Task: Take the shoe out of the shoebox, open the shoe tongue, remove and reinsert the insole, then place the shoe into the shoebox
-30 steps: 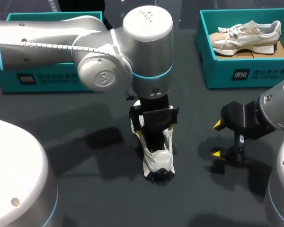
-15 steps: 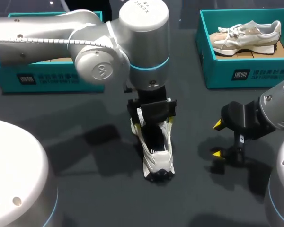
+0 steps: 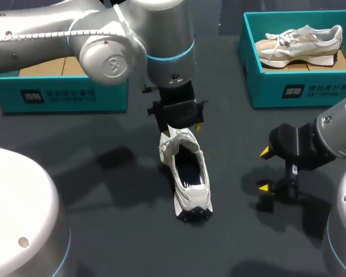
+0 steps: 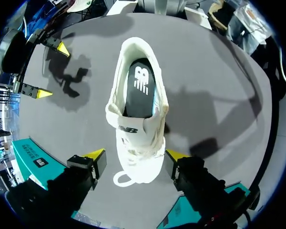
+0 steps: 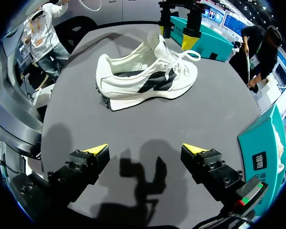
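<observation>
A white shoe (image 3: 187, 176) with black side panels (image 5: 148, 78) lies on the dark table near the middle, heel toward me. Its tongue (image 4: 133, 130) stands up, and the black insole (image 4: 140, 86) lies in the opening. My left gripper (image 3: 179, 126) hovers over the toe and laces, open, its yellow tips on either side of the toe (image 4: 136, 155) with nothing held. My right gripper (image 3: 271, 170) stands open to the right of the shoe (image 5: 145, 149), nothing between its fingers. The teal shoebox (image 3: 63, 86) sits at the back left, behind my left arm.
A second teal box (image 3: 294, 86) at the back right holds a beige shoe (image 3: 300, 43). Bare dark tabletop lies between the shoe and my right gripper. My left arm's big joint hangs over the table's back middle.
My left gripper has drawn back from over the shoe's opening toward the toe end and risen, leaving the insole in plain view. The shoe and my right arm have not moved.
</observation>
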`<control>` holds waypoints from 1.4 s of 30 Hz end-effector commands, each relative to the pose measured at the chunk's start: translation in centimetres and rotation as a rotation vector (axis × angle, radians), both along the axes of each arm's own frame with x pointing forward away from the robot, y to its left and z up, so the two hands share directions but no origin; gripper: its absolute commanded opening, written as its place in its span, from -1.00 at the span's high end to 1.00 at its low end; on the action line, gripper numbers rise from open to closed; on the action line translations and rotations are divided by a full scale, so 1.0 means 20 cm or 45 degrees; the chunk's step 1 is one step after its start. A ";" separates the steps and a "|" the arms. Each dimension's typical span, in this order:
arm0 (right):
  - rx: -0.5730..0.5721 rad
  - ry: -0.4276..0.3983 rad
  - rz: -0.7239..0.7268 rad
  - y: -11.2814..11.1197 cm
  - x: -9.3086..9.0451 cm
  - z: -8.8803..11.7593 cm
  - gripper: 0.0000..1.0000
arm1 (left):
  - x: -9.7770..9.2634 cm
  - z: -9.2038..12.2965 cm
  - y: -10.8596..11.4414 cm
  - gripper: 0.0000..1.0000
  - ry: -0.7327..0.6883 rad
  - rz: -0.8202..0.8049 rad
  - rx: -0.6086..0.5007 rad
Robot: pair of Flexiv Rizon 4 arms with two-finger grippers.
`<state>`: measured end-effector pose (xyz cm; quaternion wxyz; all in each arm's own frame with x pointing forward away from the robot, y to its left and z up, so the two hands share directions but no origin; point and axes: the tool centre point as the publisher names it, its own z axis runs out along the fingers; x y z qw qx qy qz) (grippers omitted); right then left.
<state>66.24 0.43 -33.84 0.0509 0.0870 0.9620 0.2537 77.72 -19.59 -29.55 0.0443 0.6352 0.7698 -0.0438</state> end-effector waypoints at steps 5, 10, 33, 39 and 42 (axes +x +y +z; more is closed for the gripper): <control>0.000 -0.003 -0.001 0.00 -0.01 0.00 -1.00 | 0.08 0.04 -0.05 0.25 0.019 -0.021 0.007; 0.000 -0.003 -0.001 0.00 -0.01 0.00 -1.00 | 0.08 0.05 -0.09 0.35 0.054 -0.036 -0.008; 0.000 -0.003 -0.001 0.00 -0.01 0.00 -1.00 | -0.26 -0.11 -0.05 0.42 0.205 -0.062 -0.007; 0.000 -0.003 -0.001 0.00 -0.01 0.00 -1.00 | -0.28 -0.06 -0.07 0.44 0.176 -0.088 -0.027; 0.000 -0.003 -0.001 0.00 -0.01 0.00 -1.00 | -0.30 -0.13 -0.09 0.47 0.211 -0.103 0.006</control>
